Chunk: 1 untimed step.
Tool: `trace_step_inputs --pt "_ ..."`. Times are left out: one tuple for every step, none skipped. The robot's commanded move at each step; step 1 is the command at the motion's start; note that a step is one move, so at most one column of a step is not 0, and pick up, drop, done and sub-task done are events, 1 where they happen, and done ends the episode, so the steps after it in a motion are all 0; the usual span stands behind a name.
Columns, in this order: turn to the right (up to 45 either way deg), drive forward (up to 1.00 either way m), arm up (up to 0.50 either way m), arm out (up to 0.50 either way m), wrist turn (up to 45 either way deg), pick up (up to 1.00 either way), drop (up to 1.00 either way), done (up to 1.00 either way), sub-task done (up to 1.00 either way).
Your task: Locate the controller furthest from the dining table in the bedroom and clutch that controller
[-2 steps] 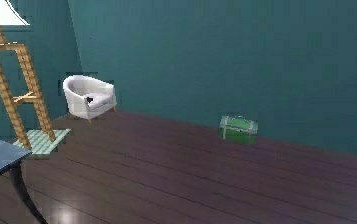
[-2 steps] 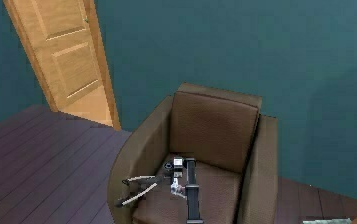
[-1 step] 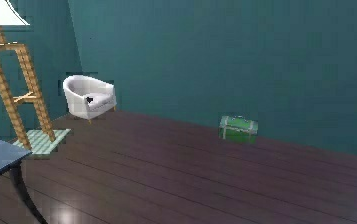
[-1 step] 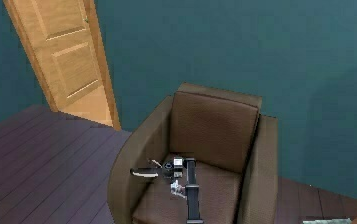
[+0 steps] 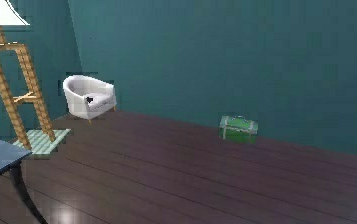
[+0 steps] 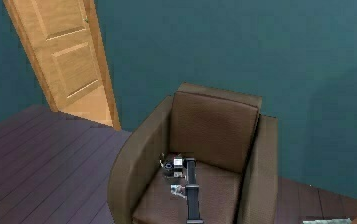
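Forward view: note the small dark object (image 5: 90, 100) on the white padded armchair (image 5: 81, 87), upper left. It may be a controller, but its long axis cannot be read.

Arm side view: the gripper (image 6: 166, 166) sits at the seat of the brown leather armchair (image 6: 218, 125), lower centre. You cannot tell its opening or its load.

Risk: clutching the wrong controller, because distance from the dining table is unverified.

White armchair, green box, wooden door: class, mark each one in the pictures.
white armchair (image 5: 86, 85), forward view, backrest.
green box (image 5: 238, 129), forward view, front face.
wooden door (image 6: 64, 52), arm side view, middle panel.
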Motion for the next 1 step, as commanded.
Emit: trace_step_inputs --pt "0.0 0.00 0.00 0.00 27.0 0.00 0.00 0.00 0.00"
